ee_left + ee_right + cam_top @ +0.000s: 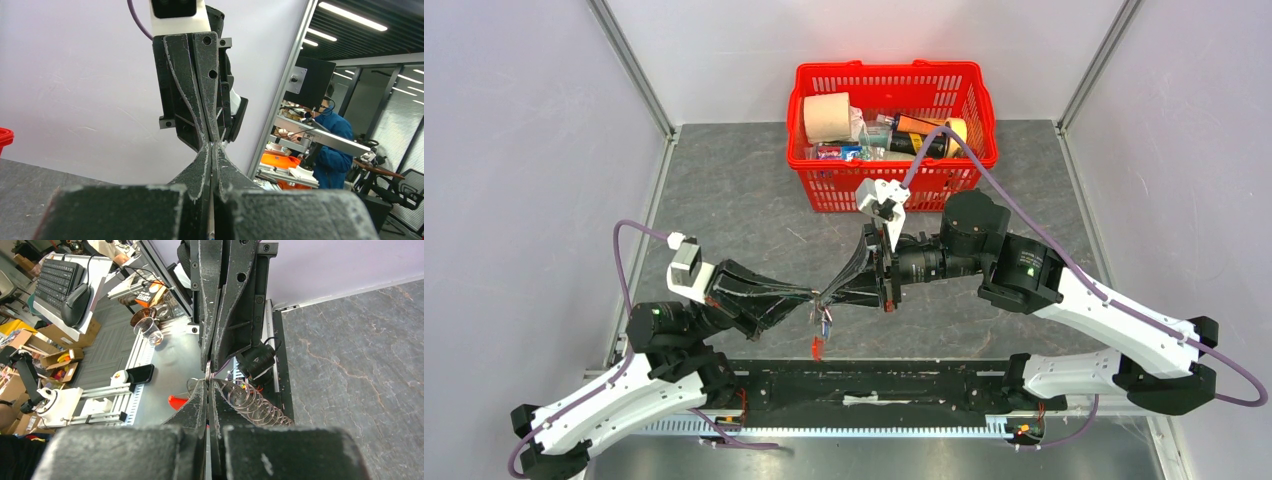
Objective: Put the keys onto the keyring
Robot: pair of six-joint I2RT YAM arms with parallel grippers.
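My two grippers meet tip to tip above the table's near middle. The left gripper (812, 297) (215, 145) is shut on a small silvery ring (207, 371) of the keyring (823, 320). The right gripper (826, 296) (209, 382) is shut too, its tips pinching the same ring's lower edge. The silvery coiled cord (256, 404) trails beside the right fingers, and the red strap (816, 348) (177, 401) hangs below. A blue speck (827, 318) shows in the hanging bundle. I cannot make out the keys one by one.
A red basket (890, 134) with a tape roll, tubes and packets stands at the back of the grey mat (744, 190). The black base rail (874, 385) runs along the near edge, right under the hanging bundle.
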